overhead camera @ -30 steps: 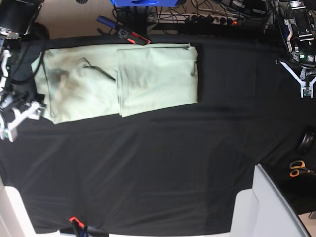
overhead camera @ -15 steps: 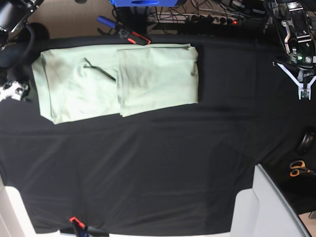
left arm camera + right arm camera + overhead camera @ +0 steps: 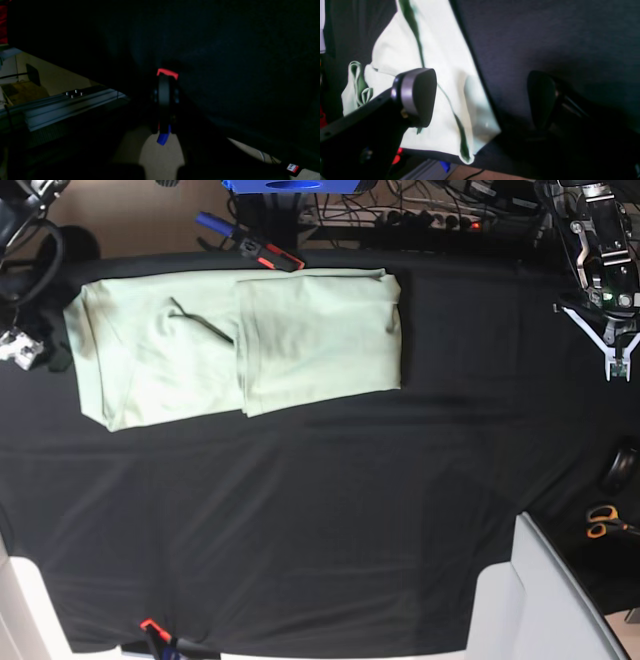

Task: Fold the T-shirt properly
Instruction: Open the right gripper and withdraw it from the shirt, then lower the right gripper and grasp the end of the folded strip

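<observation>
Right gripper (image 3: 480,100): at the left edge of the base view, beside the shirt's left end — jaws spread wide, nothing between them; one pad hangs over the pale cloth, the other over the black covering.

T-shirt (image 3: 235,345): lies flat on the black table covering (image 3: 320,520), in the upper left of the base view, near the far edge. It is already a long rectangle, with the right-hand part doubled over as a neat panel whose edge runs across the shirt's width. A dark crease marks the left part.

Step in hand: by my judgement one more fold is left — the single-layer left part over the doubled panel.

How to do it well: pinch both layers at the left corners, not just the top one; lift only enough to clear the cloth; carry straight across so the edges line up with the panel; lay down slowly to avoid trapping the crease.

Spring clamp (image 3: 165,105): black with red tip, holding the covering at the table edge — seen from the left wrist.

Left gripper (image 3: 618,358): far right of the base view, well apart from the shirt, fingers pressed together and holding nothing.

Scissors (image 3: 603,523): orange-handled, off the covering at the right.
</observation>
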`<state>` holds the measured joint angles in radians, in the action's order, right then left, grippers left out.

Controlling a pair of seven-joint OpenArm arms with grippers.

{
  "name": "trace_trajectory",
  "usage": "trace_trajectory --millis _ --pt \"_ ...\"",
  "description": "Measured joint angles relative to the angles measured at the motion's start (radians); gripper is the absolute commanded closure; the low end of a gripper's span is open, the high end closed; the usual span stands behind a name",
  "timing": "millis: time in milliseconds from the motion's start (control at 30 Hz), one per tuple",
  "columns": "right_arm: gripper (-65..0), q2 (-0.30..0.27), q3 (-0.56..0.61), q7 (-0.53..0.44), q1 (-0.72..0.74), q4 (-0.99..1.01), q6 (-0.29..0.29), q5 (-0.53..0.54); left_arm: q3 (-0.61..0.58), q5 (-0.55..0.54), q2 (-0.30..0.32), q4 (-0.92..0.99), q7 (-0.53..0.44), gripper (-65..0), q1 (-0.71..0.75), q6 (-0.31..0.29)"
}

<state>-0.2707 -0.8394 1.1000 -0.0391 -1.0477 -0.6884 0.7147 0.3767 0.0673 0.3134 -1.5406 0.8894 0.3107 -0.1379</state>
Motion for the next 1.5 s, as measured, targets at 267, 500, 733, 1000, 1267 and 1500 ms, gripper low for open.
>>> trace_trajectory --millis 267,500,733,1000,1267,1500 --pt "-53.5 0.006 0.147 -0.011 -0.032 0.016 -0.011 0.027 0.000 0.000 0.000 0.000 0.000 0.0 -0.001 0.000" --pt "-53.5 0.031 0.239 -0.038 -0.056 -0.016 -0.016 0.050 0.000 0.000 0.000 0.000 0.000 0.0 -0.003 0.000" --pt "-53.0 0.030 0.311 -0.041 -0.052 -0.028 -0.018 0.050 0.000 0.000 0.000 0.000 0.000 0.0 -0.003 0.000" --pt "-26.6 0.040 0.378 -0.043 -0.045 -0.019 -0.018 0.044 0.000 0.000 0.000 0.000 0.000 0.0 -0.003 0.000" --pt "0.0 0.039 0.382 -0.009 -0.044 -0.009 -0.007 0.018 0.000 0.000 0.000 0.000 0.000 0.0 -0.003 0.000" --pt "0.0 -0.016 0.386 0.005 -0.003 0.014 -0.007 0.011 0.000 0.000 0.000 0.000 0.000 0.0 -0.003 0.000"
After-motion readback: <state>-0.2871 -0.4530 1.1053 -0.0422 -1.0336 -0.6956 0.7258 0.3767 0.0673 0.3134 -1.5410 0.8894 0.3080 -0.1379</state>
